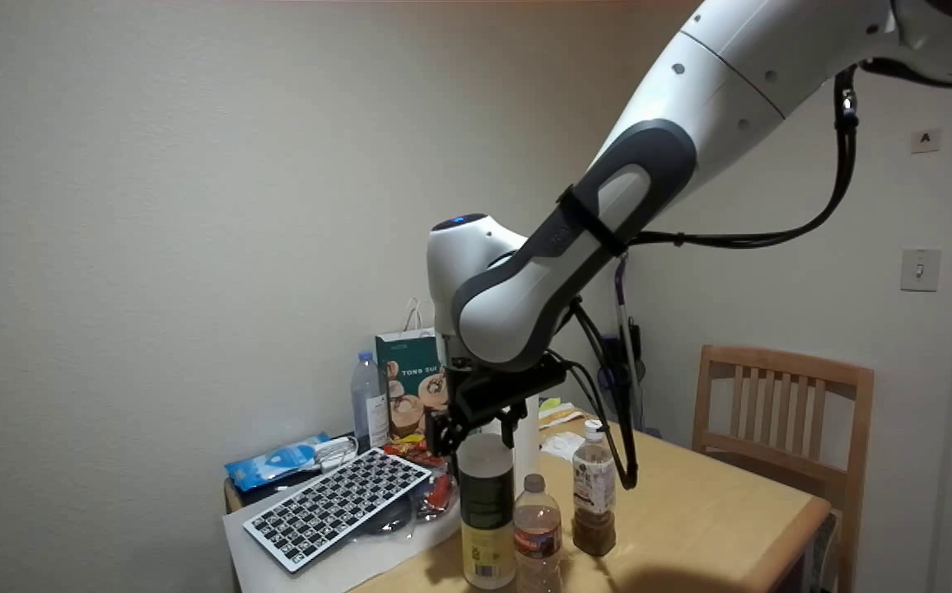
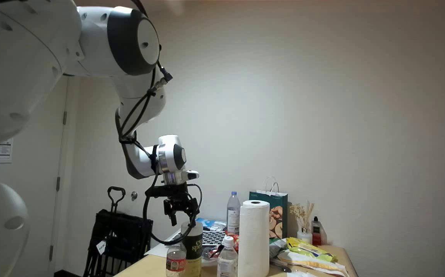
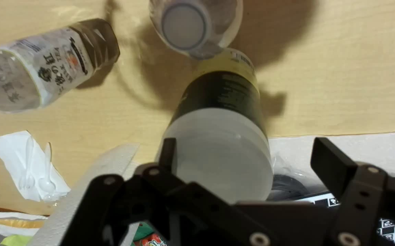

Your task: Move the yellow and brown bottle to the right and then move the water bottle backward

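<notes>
The yellow and brown bottle point(image 1: 487, 502) stands upright on the table, with a whitish lid, dark band and yellow base; it shows in an exterior view point(image 2: 193, 246) and in the wrist view point(image 3: 223, 153). The water bottle point(image 1: 537, 535), clear with a reddish label, stands close beside it; it also shows in an exterior view point(image 2: 176, 263) and, cap up, in the wrist view point(image 3: 184, 26). My gripper point(image 3: 247, 153) is open and empty at about the lid. In the wrist view, its left finger overlaps the lid's left edge and its right finger is well apart.
A slim milk tea bottle point(image 3: 60, 65) with a brown base stands near the water bottle. A paper towel roll point(image 2: 254, 238) stands close by. A checkerboard panel point(image 1: 336, 506), a tall blue-capped bottle point(image 1: 370, 399) and a green paper bag point(image 1: 412, 383) are further back.
</notes>
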You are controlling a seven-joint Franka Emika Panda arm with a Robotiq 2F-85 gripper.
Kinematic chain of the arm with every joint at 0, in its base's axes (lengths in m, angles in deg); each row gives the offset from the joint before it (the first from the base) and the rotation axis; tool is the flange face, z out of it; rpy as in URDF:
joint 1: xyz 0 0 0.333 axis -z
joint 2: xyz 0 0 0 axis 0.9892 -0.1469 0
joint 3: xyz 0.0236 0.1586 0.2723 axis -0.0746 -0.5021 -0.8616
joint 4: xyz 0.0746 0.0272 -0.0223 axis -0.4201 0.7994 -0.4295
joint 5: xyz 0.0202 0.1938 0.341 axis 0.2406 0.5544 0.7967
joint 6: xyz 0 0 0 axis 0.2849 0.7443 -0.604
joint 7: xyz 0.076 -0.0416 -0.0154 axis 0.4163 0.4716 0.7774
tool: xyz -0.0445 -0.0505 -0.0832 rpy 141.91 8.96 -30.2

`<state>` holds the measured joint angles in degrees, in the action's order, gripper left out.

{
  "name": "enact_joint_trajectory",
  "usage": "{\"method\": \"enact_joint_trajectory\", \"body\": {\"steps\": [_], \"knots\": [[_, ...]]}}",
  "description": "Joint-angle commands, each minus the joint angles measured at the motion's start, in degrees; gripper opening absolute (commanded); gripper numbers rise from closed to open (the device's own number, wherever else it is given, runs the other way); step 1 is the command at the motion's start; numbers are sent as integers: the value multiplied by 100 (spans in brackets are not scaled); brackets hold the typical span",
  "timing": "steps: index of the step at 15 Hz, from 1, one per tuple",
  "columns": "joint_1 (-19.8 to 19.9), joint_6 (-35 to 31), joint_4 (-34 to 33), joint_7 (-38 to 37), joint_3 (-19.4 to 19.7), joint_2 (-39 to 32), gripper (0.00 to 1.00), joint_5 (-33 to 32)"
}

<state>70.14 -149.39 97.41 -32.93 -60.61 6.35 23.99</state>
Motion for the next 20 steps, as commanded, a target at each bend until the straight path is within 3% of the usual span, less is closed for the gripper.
{"method": "enact_joint_trajectory", "body": {"steps": [1,3,4,6,12,17,18,20], "knots": [[-116,93,-609,350,113,-373,100,239],[-270,344,-798,224,254,-394,100,42],[-238,102,-571,170,245,-304,100,154],[-310,201,-716,158,302,-366,100,135],[-423,879,-528,-96,495,-244,100,87],[-172,44,-423,220,373,-461,100,395],[-353,372,-531,44,506,-422,100,210],[-355,328,-532,47,522,-462,100,224]]}}
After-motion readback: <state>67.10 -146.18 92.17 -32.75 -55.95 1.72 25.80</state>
